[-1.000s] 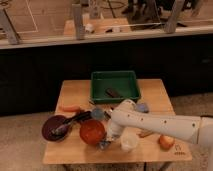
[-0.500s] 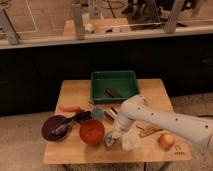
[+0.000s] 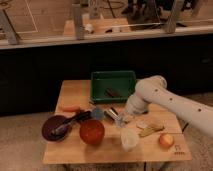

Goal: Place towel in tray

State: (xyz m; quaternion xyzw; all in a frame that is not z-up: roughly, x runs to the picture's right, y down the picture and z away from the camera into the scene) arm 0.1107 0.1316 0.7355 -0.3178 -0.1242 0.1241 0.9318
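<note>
— How far along is the task judged to be?

— No more than partway. The green tray [image 3: 113,73] is set at the back of the counter [image 3: 75,95], and no towel is seen in it. Only a small dark object [image 3: 112,92] is lying on its floor.

— Where is the towel to be found?

— A pale bluish-grey bundle [image 3: 119,121], taken to be the towel, is seen low over the counter in front of the tray, right at the tip of the claw [image 3: 121,116]. It is well short of the tray's near rim. A second bluish-grey lump [image 3: 97,114] is seen beside it, just behind the red bowl [image 3: 92,132], so the identification is offered with caution.

— Is the towel held?

— That cannot be told. The claw is lowered at the end of the white arm [image 3: 160,97], which is reached in from the right of the view. Whether its fingers are closed on the towel cannot be made out.

— What is left to be done?

— The towel must be carried back over the near rim and released inside the tray.

— What should be kept clear of?

— A white cup [image 3: 129,139] and a yellowish item [image 3: 151,129] are set near the claw. An orange fruit [image 3: 166,140] and a dark bowl [image 3: 54,126] are placed farther off.
</note>
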